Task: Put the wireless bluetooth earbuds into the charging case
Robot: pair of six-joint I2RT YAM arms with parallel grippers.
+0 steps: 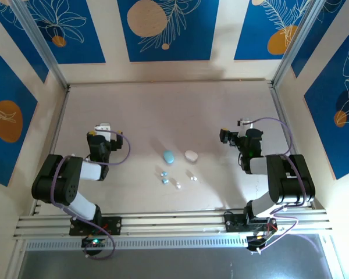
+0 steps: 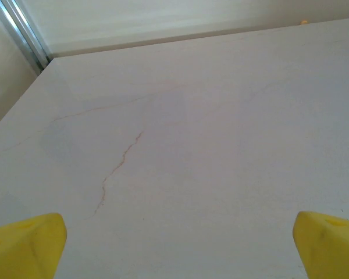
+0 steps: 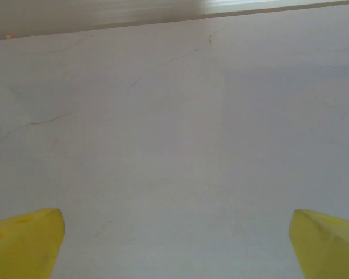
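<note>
**Status check on the earbud run: nothing loaded yet, both grippers empty**

Fingers first. On the left wrist cam the yellow fingertips [image 2: 29, 244] sit in the two bottom corners of the frame, spread as wide as they go, with bare table [image 2: 180, 145] between them. It's the same on the right wrist cam: fingertips [image 3: 26, 241] far apart in the bottom corners, nothing pinched, nothing touched.

From the overhead view, the left gripper [image 1: 104, 128] hangs at middle left and the right gripper [image 1: 244, 124] at middle right. Both are well apart from the parts.

All the parts are clustered in the centre of the frame. The blue case [image 1: 168, 157] and white case [image 1: 191, 156] lie side by side. Just below them are the earbuds: two pale blue ones [image 1: 164, 176] under the blue case and two white ones [image 1: 178, 185] a bit to the right. All four lie loose on the table.

I'd call progress zero: four buds to pick up and seat. I can't tell at this size whether the case lids are open.
</note>
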